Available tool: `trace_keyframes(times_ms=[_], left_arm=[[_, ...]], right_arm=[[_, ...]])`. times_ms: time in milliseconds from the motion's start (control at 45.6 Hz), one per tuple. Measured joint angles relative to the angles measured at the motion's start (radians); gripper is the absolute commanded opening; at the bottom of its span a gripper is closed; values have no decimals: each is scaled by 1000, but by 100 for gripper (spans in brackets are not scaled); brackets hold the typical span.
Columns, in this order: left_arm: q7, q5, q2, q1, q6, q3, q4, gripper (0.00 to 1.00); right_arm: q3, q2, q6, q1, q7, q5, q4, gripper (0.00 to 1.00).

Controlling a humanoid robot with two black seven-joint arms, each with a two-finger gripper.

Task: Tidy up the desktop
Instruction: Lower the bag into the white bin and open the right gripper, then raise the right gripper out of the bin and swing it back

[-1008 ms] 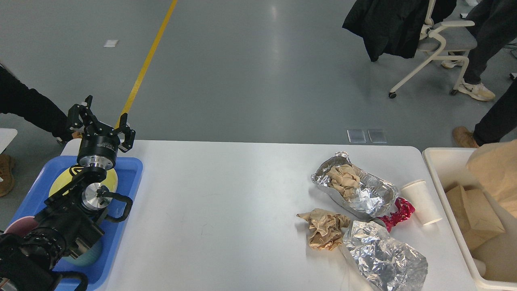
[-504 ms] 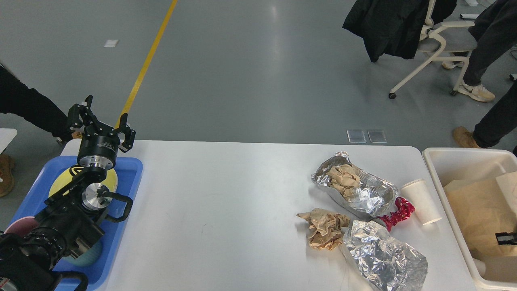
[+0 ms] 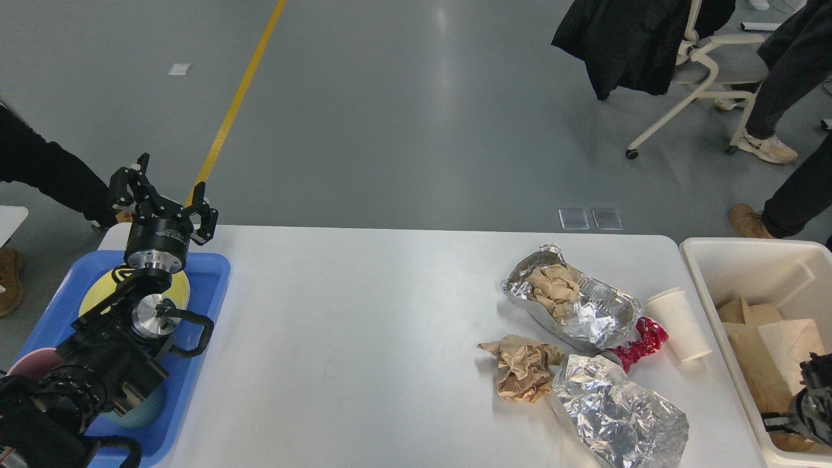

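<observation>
The white desktop [image 3: 364,338] carries litter on its right half: a foil tray [image 3: 601,318] with a brown paper wad in it, a crumpled brown paper [image 3: 523,367], a crumpled foil sheet [image 3: 617,409], a red wrapper [image 3: 643,341] and a white paper cup [image 3: 679,322] on its side. My left gripper [image 3: 166,195] is open and empty, raised above the far end of the blue tray [image 3: 211,286]. My right gripper [image 3: 816,390] shows only as a dark part at the right edge, inside the cream bin [image 3: 715,260]; its fingers cannot be told apart.
The blue tray holds a yellow plate [image 3: 97,296], a pink dish [image 3: 29,367] and a teal bowl [image 3: 140,409]. A brown paper bag [image 3: 760,351] lies in the bin. A chair and people's legs stand on the floor beyond the table's far right.
The brown paper bag, held high over the bin a second ago, has dropped and now lies inside it. My right gripper has come lower at the right edge. The left arm has not moved.
</observation>
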Motion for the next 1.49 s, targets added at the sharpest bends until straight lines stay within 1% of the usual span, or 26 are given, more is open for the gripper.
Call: trace_keyframes(times_ms=[44, 66, 110, 131, 153, 241, 394, 613, 767, 898, 986, 1074, 1139, 1161, 1249, 1336, 1490], left_arm=[[0, 0, 0, 0, 0, 0, 0, 96], [0, 0, 0, 0, 0, 0, 0, 96], [0, 0, 0, 0, 0, 0, 0, 96], [0, 0, 0, 0, 0, 0, 0, 96], [0, 0, 0, 0, 0, 0, 0, 96], [0, 0, 0, 0, 0, 0, 0, 96], [0, 0, 0, 0, 0, 0, 0, 96], [0, 0, 0, 0, 0, 0, 0, 96], [0, 0, 0, 0, 0, 0, 0, 96], [0, 0, 0, 0, 0, 0, 0, 96], [0, 0, 0, 0, 0, 0, 0, 96], [0, 0, 0, 0, 0, 0, 0, 96], [0, 0, 0, 0, 0, 0, 0, 96], [0, 0, 0, 0, 0, 0, 0, 96], [0, 0, 0, 0, 0, 0, 0, 96], [0, 0, 0, 0, 0, 0, 0, 96], [0, 0, 0, 0, 0, 0, 0, 96]], right_arm=[[4, 0, 0, 0, 0, 1, 0, 55], [8, 0, -1, 0, 0, 2, 0, 69], [23, 0, -5, 1, 0, 7, 0, 89], [33, -1, -8, 1, 0, 12, 0, 95], [48, -3, -14, 1, 1, 20, 0, 99], [90, -15, -29, 3, 1, 66, 4, 100], [101, -46, -29, 23, 2, 93, 17, 100], [39, -159, -23, 154, 2, 94, 19, 100], [-53, -252, -21, 321, 2, 95, 61, 100], [-153, -311, 5, 561, 2, 94, 159, 100], [-220, -313, 94, 749, 2, 93, 233, 100], [-254, -283, 250, 940, 2, 93, 298, 100], [-263, -231, 395, 1064, 1, 93, 333, 100], [-265, -203, 455, 1105, 2, 93, 343, 100], [-265, -89, 626, 1216, 2, 94, 365, 100], [-248, 21, 687, 1306, 2, 96, 410, 100], [-125, 151, 702, 1416, 2, 97, 575, 100]])
